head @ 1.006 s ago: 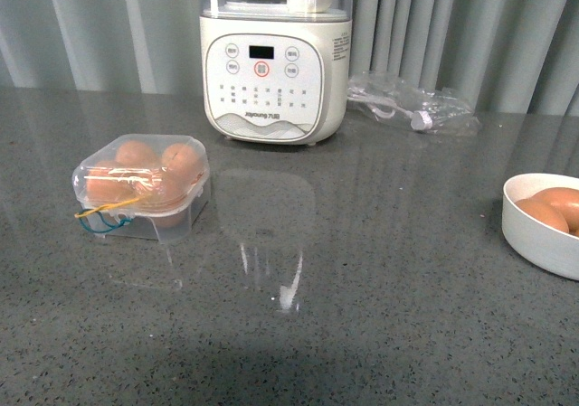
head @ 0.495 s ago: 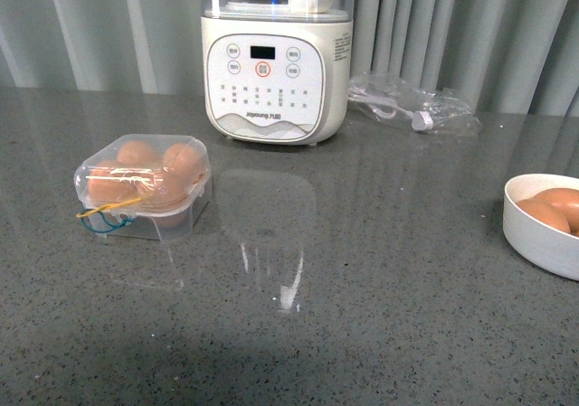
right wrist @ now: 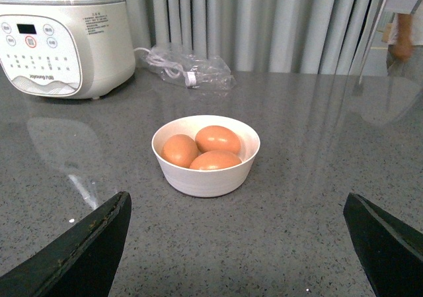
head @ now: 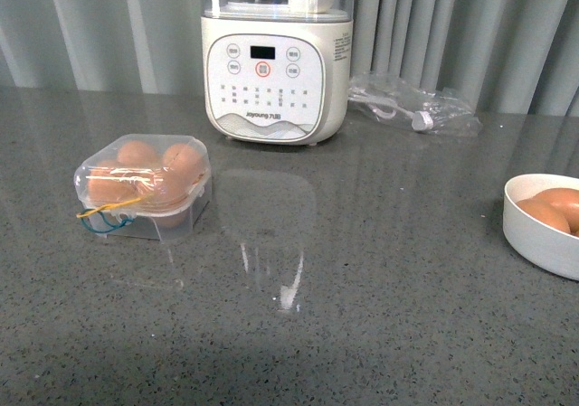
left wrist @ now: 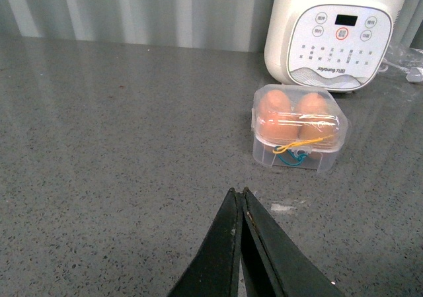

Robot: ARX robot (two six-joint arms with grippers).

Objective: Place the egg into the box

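Note:
The clear box (head: 143, 186) sits on the grey counter at the left with its lid shut, several brown eggs inside and yellow and blue bands on its front. It also shows in the left wrist view (left wrist: 299, 129). My left gripper (left wrist: 236, 192) is shut and empty, hovering short of the box. A round white bowl (right wrist: 205, 171) holds three brown eggs (right wrist: 217, 139); it shows at the right edge in the front view (head: 540, 234). My right gripper (right wrist: 236, 204) is wide open and empty, short of the bowl. Neither arm shows in the front view.
A white blender base (head: 273, 71) stands at the back of the counter. A clear plastic bag with a cable (head: 412, 104) lies to its right. Grey curtains hang behind.

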